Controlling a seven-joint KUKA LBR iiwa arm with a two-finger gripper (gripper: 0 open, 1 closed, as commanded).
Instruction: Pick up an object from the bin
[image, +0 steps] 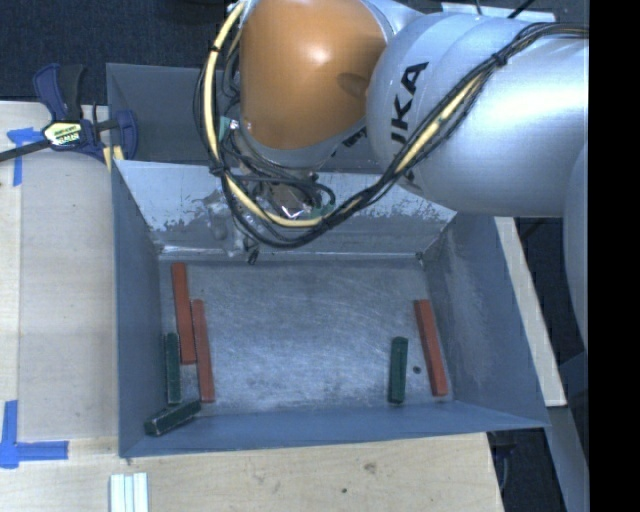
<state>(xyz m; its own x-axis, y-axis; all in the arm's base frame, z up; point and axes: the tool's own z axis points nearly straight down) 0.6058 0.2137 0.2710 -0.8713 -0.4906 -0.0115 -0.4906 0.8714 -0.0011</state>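
My gripper (249, 252) hangs below the orange cover, close to the bin's back wall and left of centre. Nearest to it is a long orange-red stick (181, 312) lying along the left wall, a little in front of and left of the gripper. A second orange-red stick (203, 350) lies beside it, slightly nearer the front. A dark green stick (172, 368) lies just left of these. I see nothing held under the gripper.
Another dark green stick (172, 420) lies slanted in the front left corner. By the right wall lie a dark green stick (398, 370) and an orange-red stick (431, 347) side by side. The arm and its cables cover the back of the bin.
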